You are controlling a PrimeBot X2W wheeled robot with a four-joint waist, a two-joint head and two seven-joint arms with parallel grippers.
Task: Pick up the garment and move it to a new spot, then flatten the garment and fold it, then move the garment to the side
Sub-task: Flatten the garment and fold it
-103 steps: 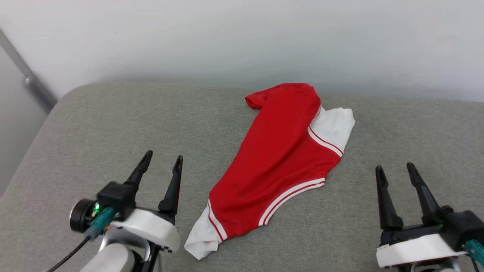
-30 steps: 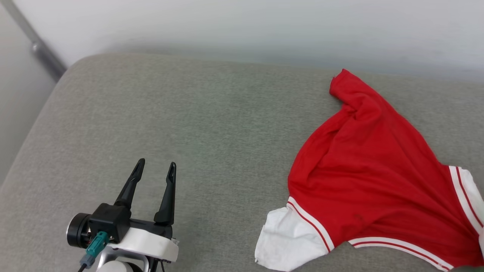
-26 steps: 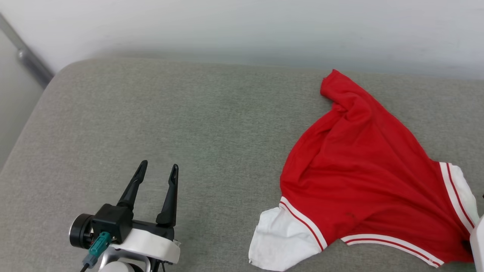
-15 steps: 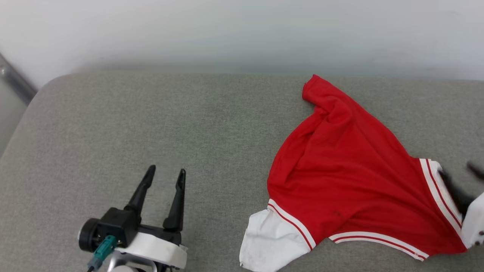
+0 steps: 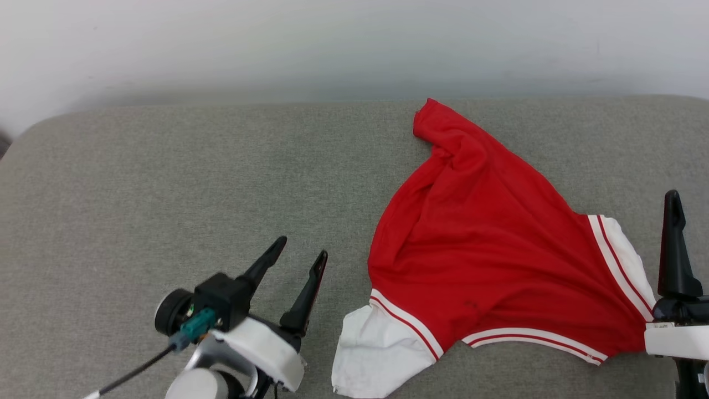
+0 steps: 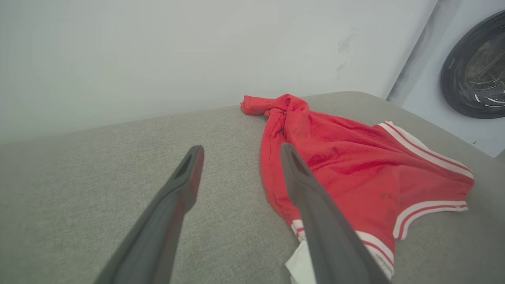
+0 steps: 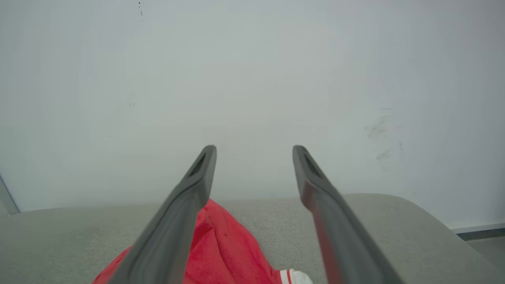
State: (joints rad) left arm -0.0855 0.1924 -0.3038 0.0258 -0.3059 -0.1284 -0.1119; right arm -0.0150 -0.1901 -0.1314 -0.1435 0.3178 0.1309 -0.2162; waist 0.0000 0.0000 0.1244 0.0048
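Note:
The garment lies rumpled on the grey cushion, right of the middle. It is red with a white sleeve at the near left and another at the right, each with red-white striped trim. No lettering shows. My left gripper is open, empty, and hovers just left of the near sleeve, fingers angled toward the shirt. In its own view the left gripper points past the shirt's left edge. One dark finger of my right hand stands beside the right sleeve. My right gripper is open and empty above the bare cushion.
A pale wall runs close behind the cushion. The cushion's rounded corner is at the far left. A washing machine door stands beyond the cushion's right end. Bare cushion spreads left of the shirt.
The head camera has swung right, shifting the picture. My right gripper stayed open and came up beside the right sleeve. The left gripper tilted toward the shirt.

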